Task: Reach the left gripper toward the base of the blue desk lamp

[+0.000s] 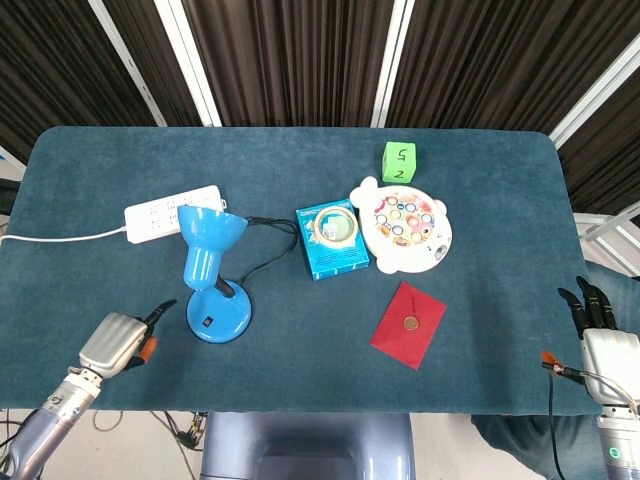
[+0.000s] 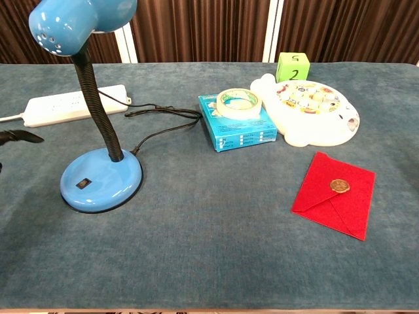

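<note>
The blue desk lamp stands left of centre, its round base (image 1: 218,316) (image 2: 101,179) flat on the cloth and its shade (image 1: 212,232) tipped toward the back. My left hand (image 1: 122,339) hovers just left of the base, a short gap away, holding nothing; a dark fingertip (image 1: 160,308) points at the base. In the chest view only a dark fingertip (image 2: 19,137) shows at the left edge. My right hand (image 1: 601,335) hangs off the table's right edge, fingers straight and apart, empty.
A white power strip (image 1: 172,211) lies behind the lamp, the lamp's black cord (image 1: 262,243) looping right. A teal box with a tape roll (image 1: 332,238), a white fishing toy (image 1: 405,225), a green cube (image 1: 398,161) and a red envelope (image 1: 408,324) lie to the right.
</note>
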Robot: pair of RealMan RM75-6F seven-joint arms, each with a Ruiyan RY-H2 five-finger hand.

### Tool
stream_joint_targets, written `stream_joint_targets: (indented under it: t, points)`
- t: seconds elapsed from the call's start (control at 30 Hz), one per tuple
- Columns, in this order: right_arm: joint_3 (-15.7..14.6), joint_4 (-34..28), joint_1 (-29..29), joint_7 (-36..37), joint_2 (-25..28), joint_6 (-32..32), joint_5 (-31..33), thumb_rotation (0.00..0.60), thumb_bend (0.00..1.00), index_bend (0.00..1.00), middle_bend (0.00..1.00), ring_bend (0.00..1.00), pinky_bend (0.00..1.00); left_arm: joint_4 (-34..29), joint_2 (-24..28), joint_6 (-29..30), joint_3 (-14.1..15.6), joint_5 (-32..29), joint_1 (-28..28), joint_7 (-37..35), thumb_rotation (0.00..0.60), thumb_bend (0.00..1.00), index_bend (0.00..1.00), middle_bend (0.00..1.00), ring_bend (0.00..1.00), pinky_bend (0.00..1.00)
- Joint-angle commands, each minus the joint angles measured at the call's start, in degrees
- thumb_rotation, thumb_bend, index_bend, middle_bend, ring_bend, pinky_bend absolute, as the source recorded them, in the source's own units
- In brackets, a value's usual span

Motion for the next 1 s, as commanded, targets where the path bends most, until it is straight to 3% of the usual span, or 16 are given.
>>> stream_joint_targets:
  t: [0.03,0.73,1.0]
  points:
    - [0.1,-0.21,-0.04,-0.13,-0.09,0.01,0.25,0.6,0.19,0.15,0.02,0.06,0.72,-0.37,-0.92,-1.87,0.14,-1.37,-0.73,1.64,0.6,0.59,0.09,0.7,0.65,0.85]
    - [0.59,-0.51,-0.21,-0.67,-0.33,0.19,1.44,0.6,0.19,0.15,0.02,0.06,0.86,-0.89,-4.86,-6.26,0.85,-3.6,-3.27,6.64,0.6,0.59,0.09,0.7,0.65,0.85]
    - [0.74,-0.62,-0.26,-0.63,-0.28,0.09,1.93,0.6,0.19,0.15,0.02,0.06,0.87,-0.52,-5.95,-7.28,0.88,-4.68,-3.94,7.61,0.6,0.59,0.09,0.7,0.65,0.85]
